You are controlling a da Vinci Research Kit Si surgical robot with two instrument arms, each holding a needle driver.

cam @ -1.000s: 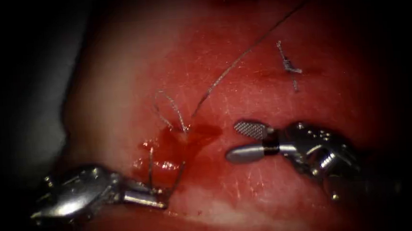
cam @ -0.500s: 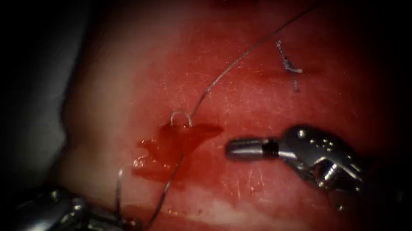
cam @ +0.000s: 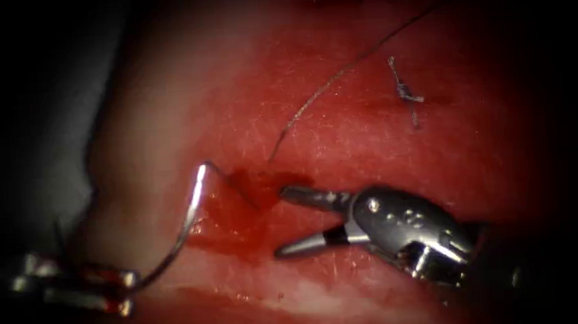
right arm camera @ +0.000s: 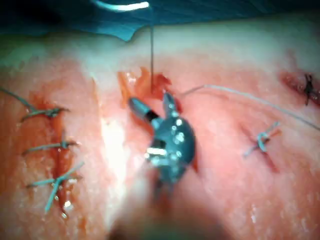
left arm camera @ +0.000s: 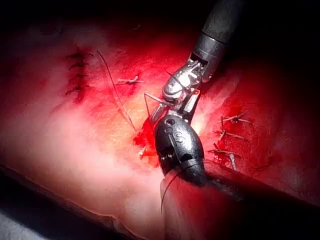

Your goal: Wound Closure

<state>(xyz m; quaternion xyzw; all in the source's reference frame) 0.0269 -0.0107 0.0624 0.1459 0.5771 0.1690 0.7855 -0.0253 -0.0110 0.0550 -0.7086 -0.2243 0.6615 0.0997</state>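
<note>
Nearest us, at the left edge of the tissue, the left tool has its jaws pressed together on the needle. The needle rises from the jaws in a bright curve, and the thread from its end bends over and runs down into the red fluid that lies over the cut. We can pick out the needle with certainty, in these jaws and not in the tissue.

A little farther in, on the right of the cut, the right tool holds nothing. Its jaws are spread wide. The far jaw's tip touches the edge of the fluid, and the near jaw points at the pool's near side.

Beyond the cut, a second strand starts just beside the fluid and runs off to the far right. Farther right sits a finished stitch with short cut ends, well apart from both tools.

We judge three things could go wrong from here:
- A hard pull by the left tool could drag the thread through the soft edge of the cut.
- The far strand's loose end, so close to the cut, could slip through.
- The open right jaws, so near the thread's entry, could snag it.

We can read no writing, brand or label on either tool
</note>
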